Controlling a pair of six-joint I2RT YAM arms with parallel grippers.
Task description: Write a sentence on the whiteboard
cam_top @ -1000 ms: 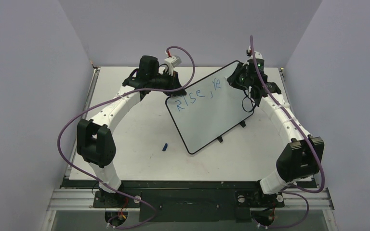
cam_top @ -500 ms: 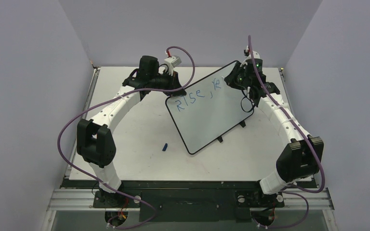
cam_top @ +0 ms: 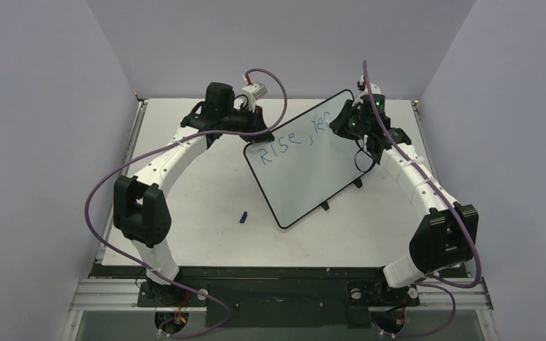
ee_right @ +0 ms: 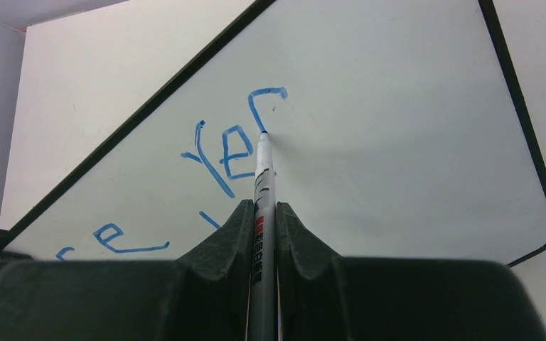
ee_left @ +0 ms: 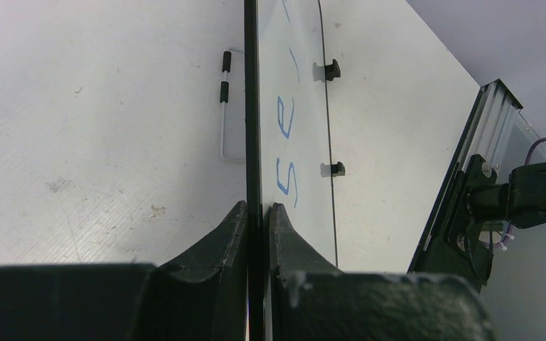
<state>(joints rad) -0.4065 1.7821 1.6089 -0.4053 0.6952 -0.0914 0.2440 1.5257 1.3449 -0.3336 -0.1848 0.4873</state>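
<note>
At the far middle of the table [cam_top: 185, 192], the whiteboard [cam_top: 306, 170] is held at a tilt. Its far-left corner is pinched in the left gripper [ee_left: 257, 207], whose jaws are closed down to the thickness of the thin black frame. The right gripper [ee_right: 261, 207] is clamped tight around a marker [ee_right: 262, 167], the tip of which is pressed to the glossy face near the far-right corner. The sentence [ee_right: 231, 149] is seen part-written in blue: "RISE," followed by the first few letters of a second word. The board is judged light and stiff, but slick on its face and apt to pivot or slip under pen pressure when gripped at a single corner. The frame edge, not the glossy surface, is taken to be the safest hold. The fresh ink is presumed easily smudged. A small blue piece [cam_top: 243, 217], possibly a cap, is seen lying on the table, to the near left of the board.
</note>
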